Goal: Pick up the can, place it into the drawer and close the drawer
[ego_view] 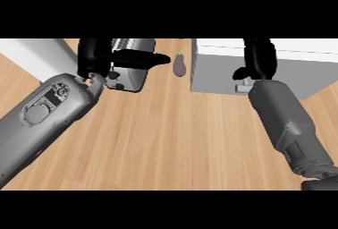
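Note:
No can shows anywhere in the head view. The drawer unit (218,71) is a grey box with a white top at the upper right. A small grey handle-like piece (243,87) sits on its near face. My right hand (259,58) lies against that box, its fingers running straight up to the picture's top edge and its thumb bent toward the left. Nothing shows in its hold. My left hand (95,56) is at the upper left with relaxed fingers and its thumb stretched right across a silver appliance (135,74), holding nothing.
A purple eggplant (179,65) lies on the wooden counter (171,134) between the silver appliance and the drawer unit. A pale wall or panel (33,51) runs along the far left. Both grey forearms cross the counter from the lower edge.

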